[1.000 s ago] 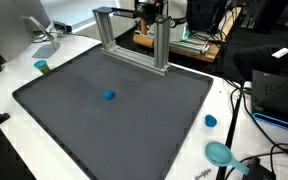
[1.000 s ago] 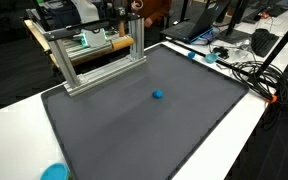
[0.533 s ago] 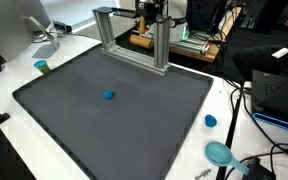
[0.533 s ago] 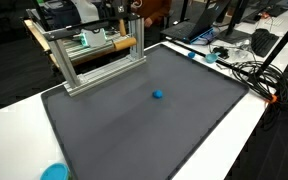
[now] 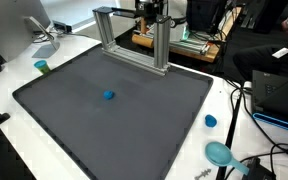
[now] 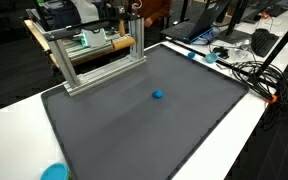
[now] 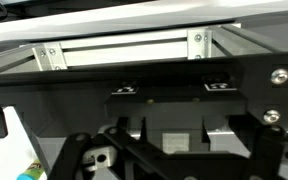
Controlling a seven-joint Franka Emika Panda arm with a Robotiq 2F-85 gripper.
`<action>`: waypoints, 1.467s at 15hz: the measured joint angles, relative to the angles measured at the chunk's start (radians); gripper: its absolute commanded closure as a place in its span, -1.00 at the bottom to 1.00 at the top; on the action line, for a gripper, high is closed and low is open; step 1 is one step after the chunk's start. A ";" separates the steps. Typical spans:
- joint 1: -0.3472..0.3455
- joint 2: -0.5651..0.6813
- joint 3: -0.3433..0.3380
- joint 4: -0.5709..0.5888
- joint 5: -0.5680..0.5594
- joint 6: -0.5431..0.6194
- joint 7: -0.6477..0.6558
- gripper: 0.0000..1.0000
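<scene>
At the far edge of the grey mat (image 5: 134,125), by the aluminium frame (image 5: 162,45), the gripper (image 7: 169,150) hangs with jaws spread wide, nothing between them. Small blue piece (image 5: 108,96) lies mid-mat, well apart from the frame.

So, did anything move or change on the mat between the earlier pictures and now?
Nothing visibly changed. The blue piece lies on the same spot of the dark mat, and the metal frame stands at the mat's far edge as before.
</scene>
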 measured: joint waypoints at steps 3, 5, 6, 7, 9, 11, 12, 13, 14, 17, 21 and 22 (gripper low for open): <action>0.000 0.018 0.000 0.016 0.004 0.003 0.008 -1.00; 0.000 0.027 0.001 0.025 0.004 0.003 0.008 -1.00; 0.000 0.030 0.001 0.027 0.004 0.004 0.008 -1.00; 0.000 0.031 0.001 0.027 0.004 0.005 0.008 -1.00; 0.000 0.031 0.001 0.027 0.004 0.008 0.008 -0.90; 0.000 0.031 -0.004 0.027 0.005 0.017 0.005 -0.71; 0.000 0.031 -0.008 0.027 0.005 0.022 0.002 -0.54; 0.000 0.031 -0.011 0.026 0.005 0.027 -0.001 -0.54; 0.000 0.031 -0.015 0.025 0.005 0.030 -0.003 -0.57; 0.000 0.030 -0.026 0.023 0.005 0.033 -0.016 -0.58; 0.000 0.010 -0.048 0.013 0.005 0.033 -0.034 -0.66; 0.000 0.000 -0.052 0.006 0.006 0.033 -0.040 -0.64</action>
